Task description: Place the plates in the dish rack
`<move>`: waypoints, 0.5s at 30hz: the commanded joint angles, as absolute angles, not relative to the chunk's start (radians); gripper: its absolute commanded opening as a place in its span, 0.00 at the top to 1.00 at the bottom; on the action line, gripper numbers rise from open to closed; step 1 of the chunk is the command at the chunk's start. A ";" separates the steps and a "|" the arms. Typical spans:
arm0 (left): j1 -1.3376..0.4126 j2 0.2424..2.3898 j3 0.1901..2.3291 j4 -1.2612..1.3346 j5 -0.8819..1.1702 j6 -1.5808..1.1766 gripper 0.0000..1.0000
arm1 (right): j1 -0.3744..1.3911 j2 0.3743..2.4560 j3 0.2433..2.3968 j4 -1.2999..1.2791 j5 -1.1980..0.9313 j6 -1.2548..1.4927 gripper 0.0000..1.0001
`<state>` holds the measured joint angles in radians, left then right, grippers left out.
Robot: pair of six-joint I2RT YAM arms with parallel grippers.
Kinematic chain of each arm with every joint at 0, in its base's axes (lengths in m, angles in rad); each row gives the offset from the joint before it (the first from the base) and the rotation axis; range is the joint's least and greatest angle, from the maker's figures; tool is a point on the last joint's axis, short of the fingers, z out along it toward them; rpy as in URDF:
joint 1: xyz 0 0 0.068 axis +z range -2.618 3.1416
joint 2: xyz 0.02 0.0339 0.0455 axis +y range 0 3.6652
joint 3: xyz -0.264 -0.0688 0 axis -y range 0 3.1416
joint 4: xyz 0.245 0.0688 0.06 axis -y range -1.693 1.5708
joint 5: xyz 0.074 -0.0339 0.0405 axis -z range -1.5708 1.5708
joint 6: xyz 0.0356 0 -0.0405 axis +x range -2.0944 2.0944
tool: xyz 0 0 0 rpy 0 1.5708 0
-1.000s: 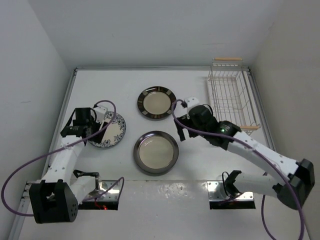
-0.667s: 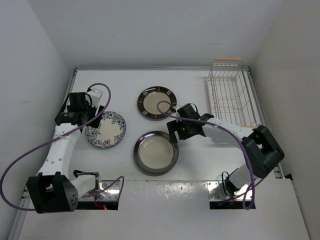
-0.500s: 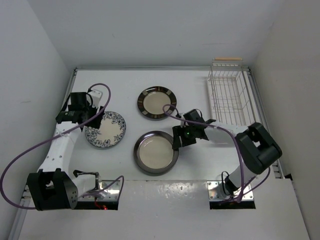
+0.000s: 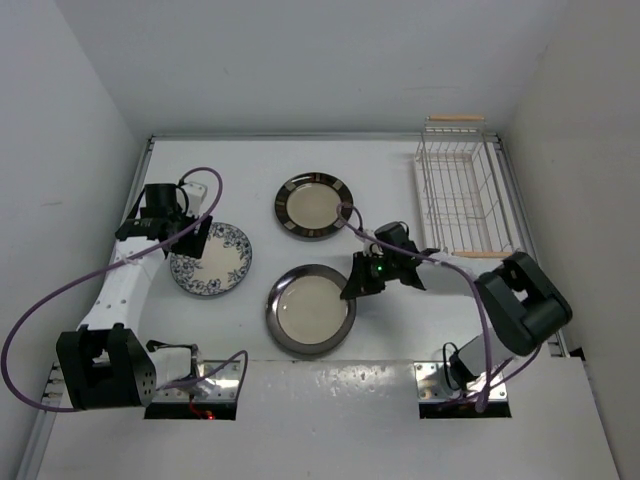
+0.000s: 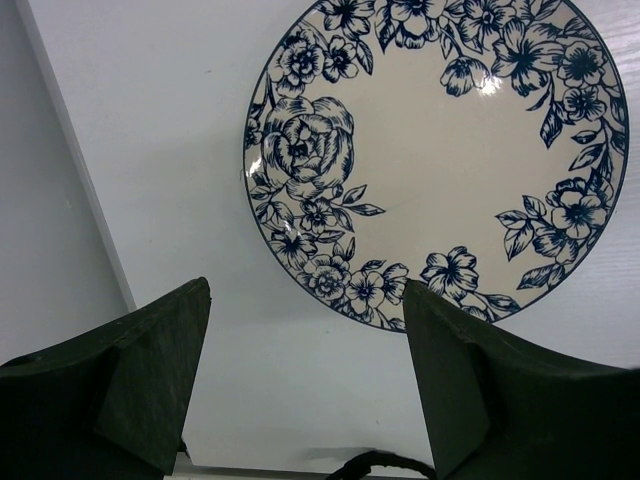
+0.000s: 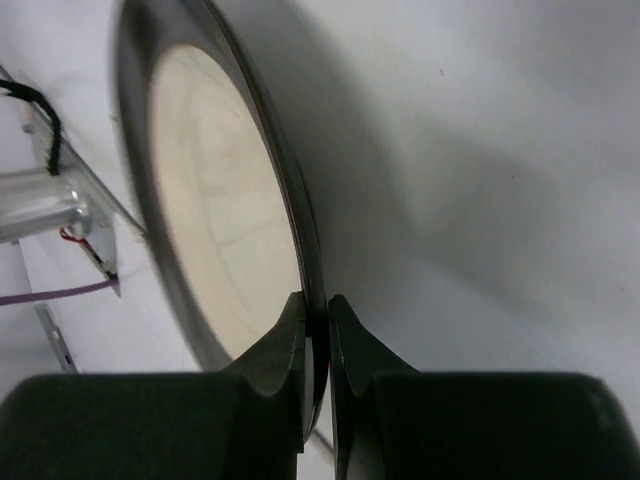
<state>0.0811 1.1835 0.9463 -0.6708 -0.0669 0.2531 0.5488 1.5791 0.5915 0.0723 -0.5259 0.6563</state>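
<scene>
Three plates lie on the white table. My right gripper [image 4: 352, 291] [image 6: 316, 312] is shut on the right rim of the cream plate with the plain dark rim [image 4: 309, 307] [image 6: 215, 230], one finger on each face of the rim. Behind it lies the cream plate with a light-marked dark rim [image 4: 313, 206]. At the left, the blue floral plate [image 4: 211, 260] [image 5: 440, 160] is flat on the table. Over its left edge hangs my left gripper [image 4: 190, 245] [image 5: 305, 330], open, with nothing between its fingers. The white wire dish rack [image 4: 462, 190] stands at the far right.
Side walls close in the table on the left and right. Purple cables loop from both arms over the table. Mounting plates [image 4: 462, 385] sit at the near edge by the arm bases.
My right arm swung from near the far plate down to the near plate and its gripper closed on that plate's right rim. My left gripper shifted slightly back over the floral plate's left edge.
</scene>
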 commanded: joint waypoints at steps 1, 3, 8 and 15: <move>0.091 1.180 0.966 -0.673 -0.058 0.239 0.18 | 0.515 1.359 0.743 -0.058 -0.451 0.563 1.00; 0.091 1.180 0.966 -0.673 -0.049 0.239 0.18 | 0.496 1.278 0.845 -0.168 -0.390 0.546 1.00; 0.091 1.199 0.977 -0.673 -0.031 0.239 0.18 | 0.378 1.186 1.200 -0.394 -0.286 0.407 1.00; 0.091 1.209 0.997 -0.673 -0.003 0.239 0.18 | 0.140 1.183 1.537 -0.543 0.156 0.122 1.00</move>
